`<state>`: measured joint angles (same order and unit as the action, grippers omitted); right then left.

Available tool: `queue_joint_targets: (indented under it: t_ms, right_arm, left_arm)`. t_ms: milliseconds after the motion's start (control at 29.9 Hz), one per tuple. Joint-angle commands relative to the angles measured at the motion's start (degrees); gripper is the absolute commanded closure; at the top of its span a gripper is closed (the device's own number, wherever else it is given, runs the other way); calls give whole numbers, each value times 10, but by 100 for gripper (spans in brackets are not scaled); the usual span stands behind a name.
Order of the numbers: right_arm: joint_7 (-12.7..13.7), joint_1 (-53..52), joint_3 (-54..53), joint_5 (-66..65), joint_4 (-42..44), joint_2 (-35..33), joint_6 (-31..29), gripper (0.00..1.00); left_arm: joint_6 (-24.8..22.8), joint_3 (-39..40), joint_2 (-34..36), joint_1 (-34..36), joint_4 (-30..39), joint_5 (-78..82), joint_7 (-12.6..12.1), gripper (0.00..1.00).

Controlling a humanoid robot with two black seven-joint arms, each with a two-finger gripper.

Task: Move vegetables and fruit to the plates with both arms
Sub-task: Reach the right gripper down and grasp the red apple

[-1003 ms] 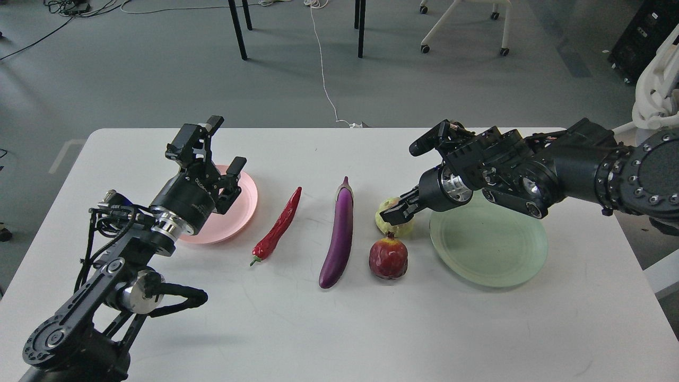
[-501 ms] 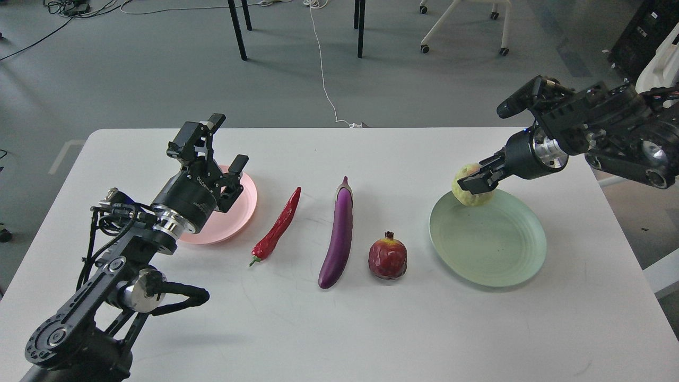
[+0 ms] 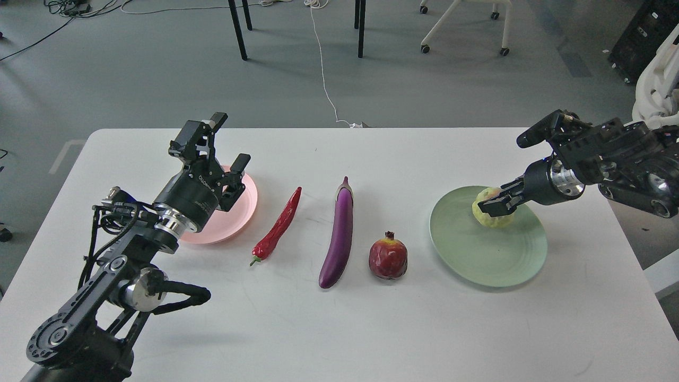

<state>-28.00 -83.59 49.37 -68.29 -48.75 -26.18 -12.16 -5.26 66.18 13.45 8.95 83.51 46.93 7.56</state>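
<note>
My right gripper (image 3: 495, 204) is opening to let go of the yellow-green fruit (image 3: 489, 216), which is at the far part of the pale green plate (image 3: 477, 260); I cannot tell whether the fruit touches the plate. The dark red pomegranate (image 3: 388, 258) stands on the table left of that plate. The purple eggplant (image 3: 339, 233) and the red chili pepper (image 3: 278, 227) lie side by side at mid-table. My left gripper (image 3: 229, 144) is open and empty above the salmon-pink plate (image 3: 244, 212), which my left arm partly hides.
The white table (image 3: 339, 329) has bare room along its front and back. Beyond its far edge the floor holds table legs (image 3: 237, 29), a white cable (image 3: 323, 74) and a wheeled chair base (image 3: 461, 26).
My right gripper lifted the yellow-green fruit from beside the pomegranate, carried it right, and has now lowered it at the far part of the green plate. My left arm has barely moved.
</note>
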Motion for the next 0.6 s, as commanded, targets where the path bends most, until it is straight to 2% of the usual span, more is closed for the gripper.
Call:
queue_joint_targets:
  t_ms: [0, 368, 568]
  right_arm:
    - [0, -11, -4, 3, -11, -5, -1, 5]
    - [0, -125, -23, 34, -170, -5, -4, 3]
    - [0, -117, -24, 75, -206, 49, 1, 3]
  left_arm:
    - [0, 0, 0, 0, 0, 0, 0, 2]
    - [1, 0, -1, -3, 6, 0, 0, 2]
    - [1, 0, 3, -3, 7, 0, 0, 2]
